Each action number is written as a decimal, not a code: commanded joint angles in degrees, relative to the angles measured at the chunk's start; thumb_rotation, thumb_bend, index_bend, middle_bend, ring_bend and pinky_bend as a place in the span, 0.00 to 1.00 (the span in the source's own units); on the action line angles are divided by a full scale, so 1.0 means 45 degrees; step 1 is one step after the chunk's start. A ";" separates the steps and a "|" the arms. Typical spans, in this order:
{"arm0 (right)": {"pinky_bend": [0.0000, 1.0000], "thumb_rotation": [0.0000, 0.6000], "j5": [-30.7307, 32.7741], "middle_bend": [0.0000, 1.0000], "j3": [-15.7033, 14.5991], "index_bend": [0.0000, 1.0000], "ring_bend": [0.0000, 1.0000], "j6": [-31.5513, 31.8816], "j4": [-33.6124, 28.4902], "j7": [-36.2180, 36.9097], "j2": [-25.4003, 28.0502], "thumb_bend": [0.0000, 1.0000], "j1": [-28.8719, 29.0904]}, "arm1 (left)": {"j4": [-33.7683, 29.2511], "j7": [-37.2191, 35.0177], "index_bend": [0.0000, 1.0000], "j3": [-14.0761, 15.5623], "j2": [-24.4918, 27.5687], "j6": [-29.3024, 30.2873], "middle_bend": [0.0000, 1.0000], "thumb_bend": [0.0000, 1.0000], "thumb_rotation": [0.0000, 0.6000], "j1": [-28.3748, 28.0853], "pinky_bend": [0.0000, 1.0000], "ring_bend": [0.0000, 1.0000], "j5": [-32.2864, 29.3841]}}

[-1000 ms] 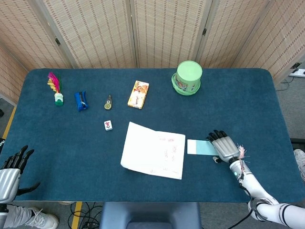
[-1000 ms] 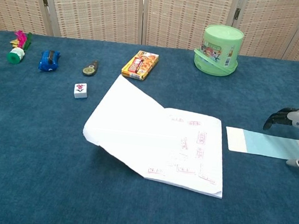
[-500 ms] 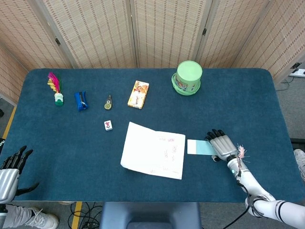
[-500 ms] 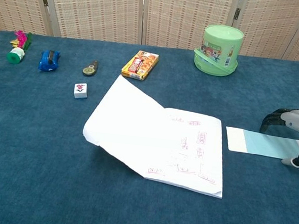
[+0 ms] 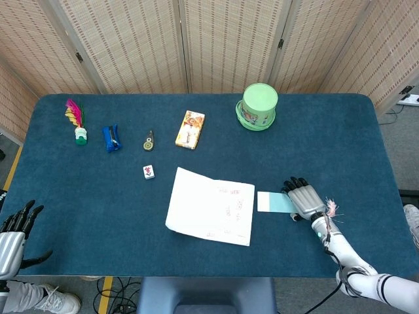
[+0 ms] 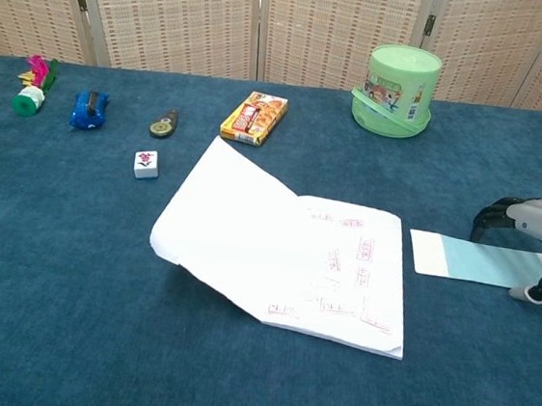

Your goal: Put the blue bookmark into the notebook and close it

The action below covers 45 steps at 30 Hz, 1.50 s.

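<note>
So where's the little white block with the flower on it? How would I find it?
Start at the open notebook in the middle of the blue table. Look just past its upper left corner, towards the row of small things at the back, and the mahjong tile lies alone there. It is the only small white block, with a pink flower on top, unlike the dark round tool behind it.

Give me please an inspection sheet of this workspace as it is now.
Surface: blue cloth table.
Job's things: notebook lies open; blue bookmark flat beside it, outside the pages.
Clutter: green tub, snack box, tile, blue sharpener, round tool, feathered toy along the far side.
Hands: right hand over the bookmark's end; left hand open at the table edge.
Cables: on the floor.
Surroundings: woven screens.
</note>
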 commanded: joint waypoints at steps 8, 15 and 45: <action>0.12 1.00 -0.0481 0.13 0.0043 0.31 0.00 0.0298 -0.0075 0.0400 0.0127 0.22 -0.0083 | 0.0015 -0.0045 0.11 0.0019 0.0022 0.0040 0.04 0.11 1.00 0.0034 0.18 0.13 0.0008; 0.12 1.00 -0.1790 0.14 0.0302 0.31 0.00 0.0846 -0.0288 0.1318 0.0641 0.22 0.0161 | -0.0038 -0.0029 0.11 0.0021 0.0073 0.0091 0.04 0.10 1.00 0.0060 0.18 0.13 0.0020; 0.09 1.00 -0.8444 0.15 -0.0108 0.33 0.00 0.2549 0.5372 0.7037 -0.1255 0.17 0.4709 | -0.0508 0.0375 0.11 0.0036 0.0437 0.0098 0.04 0.11 1.00 0.0247 0.18 0.13 -0.0317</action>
